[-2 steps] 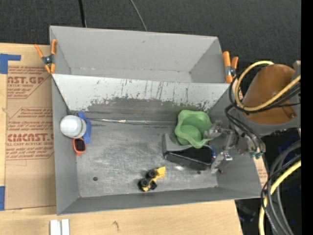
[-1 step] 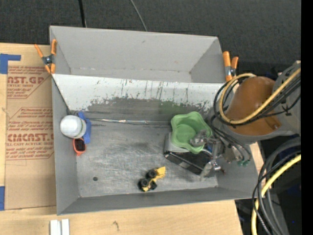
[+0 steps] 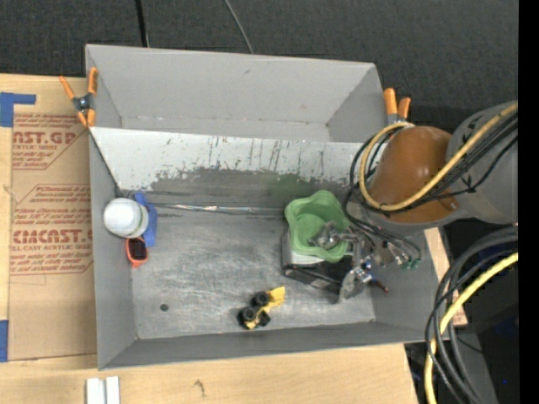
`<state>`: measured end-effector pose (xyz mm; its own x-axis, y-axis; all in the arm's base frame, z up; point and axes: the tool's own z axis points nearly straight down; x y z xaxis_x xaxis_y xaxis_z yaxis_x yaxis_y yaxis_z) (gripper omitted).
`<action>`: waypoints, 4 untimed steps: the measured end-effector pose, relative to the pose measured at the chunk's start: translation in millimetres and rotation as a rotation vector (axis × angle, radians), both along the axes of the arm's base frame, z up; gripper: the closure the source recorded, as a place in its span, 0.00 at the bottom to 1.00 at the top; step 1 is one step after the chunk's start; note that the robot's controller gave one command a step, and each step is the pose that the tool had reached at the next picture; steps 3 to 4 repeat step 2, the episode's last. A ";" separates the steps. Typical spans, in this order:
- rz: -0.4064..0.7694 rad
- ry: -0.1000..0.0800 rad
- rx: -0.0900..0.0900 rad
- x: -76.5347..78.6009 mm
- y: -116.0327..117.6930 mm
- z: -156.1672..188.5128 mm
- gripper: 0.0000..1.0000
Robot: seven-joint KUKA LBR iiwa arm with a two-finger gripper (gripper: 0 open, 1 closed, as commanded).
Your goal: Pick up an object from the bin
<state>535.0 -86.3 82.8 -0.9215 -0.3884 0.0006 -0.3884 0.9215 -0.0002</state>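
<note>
1. Orange wrist cover point(image 3: 408, 175), looped with cables, sits highest, at the bin's right side. Below it the claw point(image 3: 347, 261) is low over the right of the floor. Open or closed: cannot tell, the mechanism is lost in clutter.
2. Green cup-shaped thing point(image 3: 310, 215) lies right of centre, near the foot of the back slope, touching or just beside the claw. No grip visible.
3. Handling, judged: thin moulded plastic, hollow and glossy. Likely light, slippery, some give at the rim. Best hold is a pinch across the rim wall. Pale body and black band beneath it; unclear whether they are one piece.
4. Yellow-and-black toy vehicle point(image 3: 259, 306) sits front centre, apart, hard and knobbly.
5. Far left: smooth white ball point(image 3: 123, 216) against a blue piece point(image 3: 145, 221), with an orange piece point(image 3: 136, 251) just in front.
6. Bin point(image 3: 219, 99): grey metal, sloped walls, scuffed floor.
</note>
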 end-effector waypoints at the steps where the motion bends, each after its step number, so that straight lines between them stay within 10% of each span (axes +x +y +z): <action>1: 0.001 -0.001 0.000 0.0 0.1 -0.1 1.00; 2: -0.053 -0.010 0.000 11.3 5.1 154.3 1.00; 4: -0.053 -0.010 0.000 11.3 5.1 154.3 1.00</action>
